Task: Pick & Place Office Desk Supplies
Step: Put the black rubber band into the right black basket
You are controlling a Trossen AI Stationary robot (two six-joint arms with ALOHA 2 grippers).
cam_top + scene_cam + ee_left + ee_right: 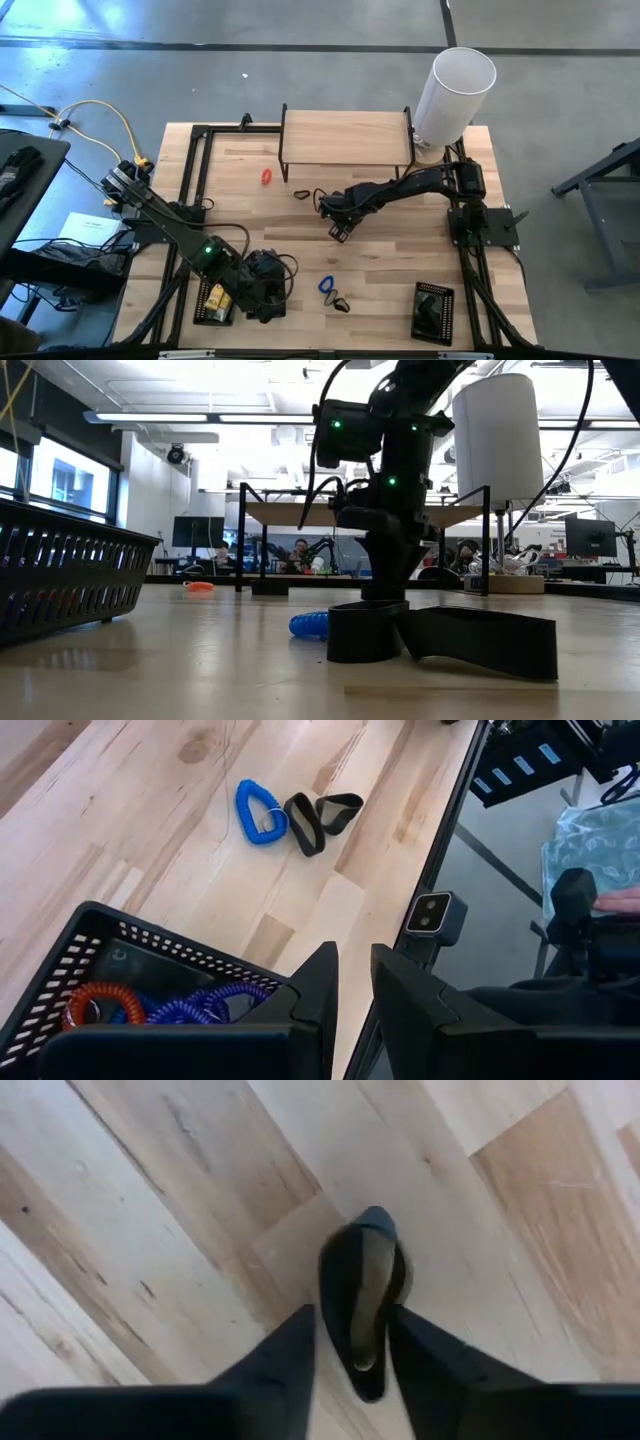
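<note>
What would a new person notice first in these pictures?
Probably the right gripper at the table's middle, its fingers around a black loop. Next, the tall white cylinder at the far right corner. Then the blue loop lying near the front edge, beside the left gripper over a tray.

Both arms are built from dark, chunky black segments, with loose black cables looped along the joints. Small green status lights can be seen glowing on the left arm (207, 250) and up the right arm (400, 450). Each gripper is finished off with two flat, tapered matte black fingers (410, 1005), pretty plain looking.
</note>
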